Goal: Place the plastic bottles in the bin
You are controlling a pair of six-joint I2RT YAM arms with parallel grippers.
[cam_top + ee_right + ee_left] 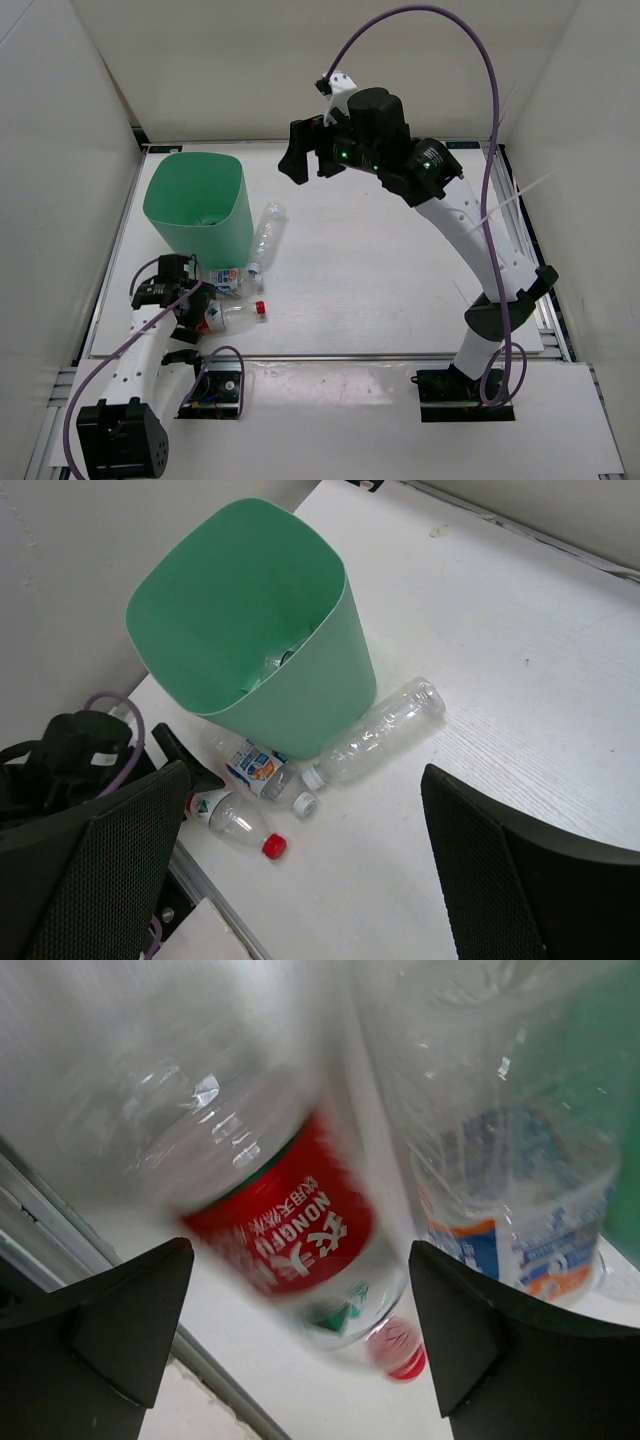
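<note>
Along the left edge of the table (pixel 400 300), a tight cluster: bin (pixel 215 235) upright toward the far-left corner, its left wall close to that edge, mouth open upward, and three bottles on their sides off its near and right walls. Right at the foot of the near wall, blue bottle (pixel 228 280); touching the bin or just shy of it, cannot tell. Just nearer, red bottle (pixel 235 316), cap pointing right, close to the table's front edge. Beside the bin's right-near corner, clear bottle (pixel 265 238), slanting away from the wall, cap end nearer, by the blue bottle's cap. Inside the bin, from the right wrist, seemingly a fourth bottle (pixel 278 660) on the floor, small and hard to make out. Left claw (pixel 195 312) low at the front-left corner, spread wide, one finger (pixel 120 1330) on each side of the red bottle's label, straddling but not pinching. Little slack there: metal rail (pixel 40 1225) at the table's lip outside the left finger, blue bottle and green wall just past the right one. Right claw (pixel 305 155) high over the far middle of the table, also spread wide, nothing between its fingers, well apart from the bin. Across the middle and right, open white tabletop out to the far and right edges, well apart from the cluster.
</note>
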